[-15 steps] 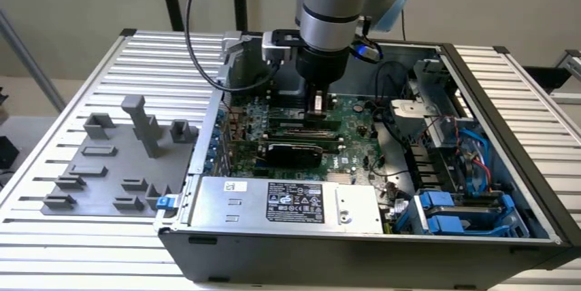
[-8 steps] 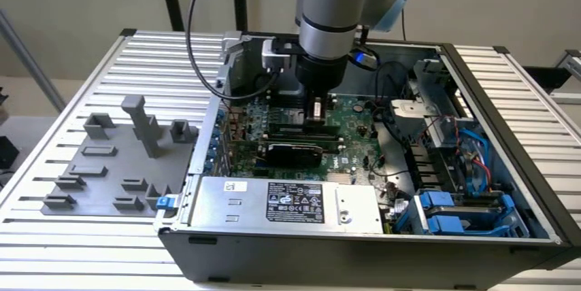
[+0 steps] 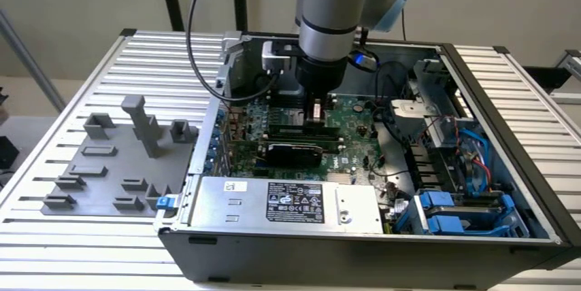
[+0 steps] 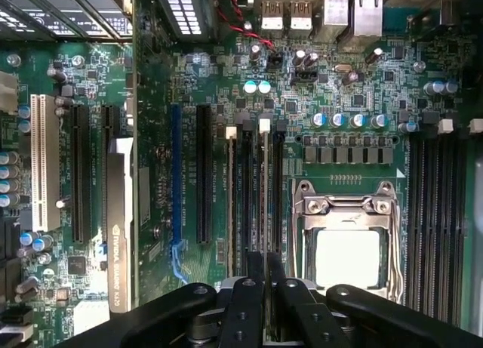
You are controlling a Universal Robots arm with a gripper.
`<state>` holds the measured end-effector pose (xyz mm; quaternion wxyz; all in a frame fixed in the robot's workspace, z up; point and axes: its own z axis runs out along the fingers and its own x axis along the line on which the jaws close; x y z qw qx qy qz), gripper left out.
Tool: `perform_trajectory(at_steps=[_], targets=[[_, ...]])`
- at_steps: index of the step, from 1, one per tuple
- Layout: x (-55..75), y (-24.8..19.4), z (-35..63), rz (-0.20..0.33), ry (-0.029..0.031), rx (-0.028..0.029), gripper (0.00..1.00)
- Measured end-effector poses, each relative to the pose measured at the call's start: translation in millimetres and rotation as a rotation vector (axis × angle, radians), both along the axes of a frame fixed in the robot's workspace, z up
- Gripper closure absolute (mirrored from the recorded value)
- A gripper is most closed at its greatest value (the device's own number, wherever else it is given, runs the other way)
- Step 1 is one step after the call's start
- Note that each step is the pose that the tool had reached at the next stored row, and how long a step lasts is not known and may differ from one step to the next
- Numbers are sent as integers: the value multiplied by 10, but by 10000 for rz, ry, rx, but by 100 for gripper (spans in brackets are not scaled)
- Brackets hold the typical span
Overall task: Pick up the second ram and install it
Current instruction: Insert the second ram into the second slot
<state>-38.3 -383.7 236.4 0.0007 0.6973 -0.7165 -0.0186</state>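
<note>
Ribbed metal bench (image 3: 508,80), pale wall behind; open computer case (image 3: 508,168) lying on it, grey fixture tray (image 3: 109,162) on the exterior view's left. Arm lowered into case over motherboard (image 3: 350,111).

Gripper (image 4: 265,269) seen from wrist camera: fingers (image 4: 247,303) drawn close together, pinching the top edge of the second ram (image 4: 265,189). Stick seen edge-on, thin strip running straight out from between the fingertips, long axis in line with the memory slots (image 4: 253,197). Held upright directly over, or already partly in, a slot of the bank beside the CPU socket (image 4: 346,235); seating depth not discernible. White latch (image 4: 265,124) at far end of that slot, another white latch (image 4: 232,132) on neighbouring slot.

Exterior view: gripper (image 3: 313,117) just above board, stick itself partly hidden behind tool.

Surroundings: second slot bank (image 4: 438,212) on other side of socket, well apart. Graphics card (image 4: 119,227) and expansion slots (image 4: 204,174) off to the side, clear of the fingers. Power supply (image 3: 281,199) at case front, blue drive brackets (image 3: 454,213), loose cables (image 3: 390,111) near arm. Neighbouring slot walls tight on both sides of stick; likely little lateral tolerance.
</note>
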Motion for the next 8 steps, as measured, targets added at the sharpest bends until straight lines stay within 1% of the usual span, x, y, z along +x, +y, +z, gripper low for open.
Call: perform_trajectory(at_steps=[6,8], targets=[[0,2,-23,-15,2,-43,100],[0,6,-28,-14,1,-48,100]])
